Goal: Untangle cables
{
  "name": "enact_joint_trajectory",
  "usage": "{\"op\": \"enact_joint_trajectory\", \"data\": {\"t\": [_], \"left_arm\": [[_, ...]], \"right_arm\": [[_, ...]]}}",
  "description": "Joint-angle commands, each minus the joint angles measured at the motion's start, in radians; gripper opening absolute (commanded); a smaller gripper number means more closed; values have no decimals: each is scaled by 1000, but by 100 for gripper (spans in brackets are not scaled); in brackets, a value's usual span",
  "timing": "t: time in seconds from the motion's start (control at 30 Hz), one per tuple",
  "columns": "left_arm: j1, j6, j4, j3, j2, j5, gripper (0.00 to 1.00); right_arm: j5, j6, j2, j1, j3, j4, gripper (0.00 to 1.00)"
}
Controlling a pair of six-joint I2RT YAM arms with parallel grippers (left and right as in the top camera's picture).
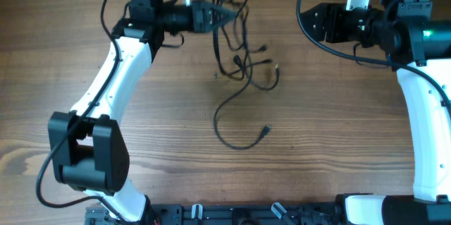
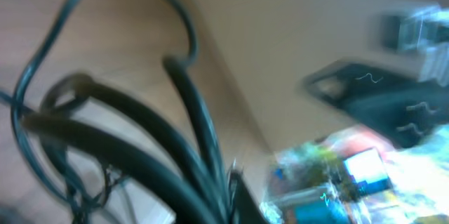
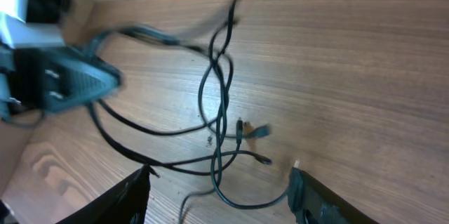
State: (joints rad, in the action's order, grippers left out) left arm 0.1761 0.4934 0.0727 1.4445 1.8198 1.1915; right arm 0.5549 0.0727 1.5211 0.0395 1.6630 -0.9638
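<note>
Right claw hangs with its fingers spread wide and nothing between them. It sits at the upper right of the overhead view, well apart from the work.

Beyond it, over the wooden worktop, hang the cables. Nearest the bottom of the frame, one cord sweeps out in a free curve ending in a plug, clear of the rest. Above that, at centre, several strands cross in a knot, with three more ends poking out to its right.

Farthest up, loops run toward the top edge. There the left claw reaches in from the left, fingers drawn together to a point. As far as I can judge it is pinched on a strand, though its own wrist view is too blurred to confirm this.

The job looks early. One tail hangs free, while the central crossing and the upper loops remain to be separated.
</note>
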Motion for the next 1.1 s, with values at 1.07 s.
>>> {"op": "enact_joint_trajectory", "data": {"t": [1.07], "left_arm": [[45,937,-439,16,-13,134,4]], "right_arm": [[-23,13,341,285,-5,224,32]]}}
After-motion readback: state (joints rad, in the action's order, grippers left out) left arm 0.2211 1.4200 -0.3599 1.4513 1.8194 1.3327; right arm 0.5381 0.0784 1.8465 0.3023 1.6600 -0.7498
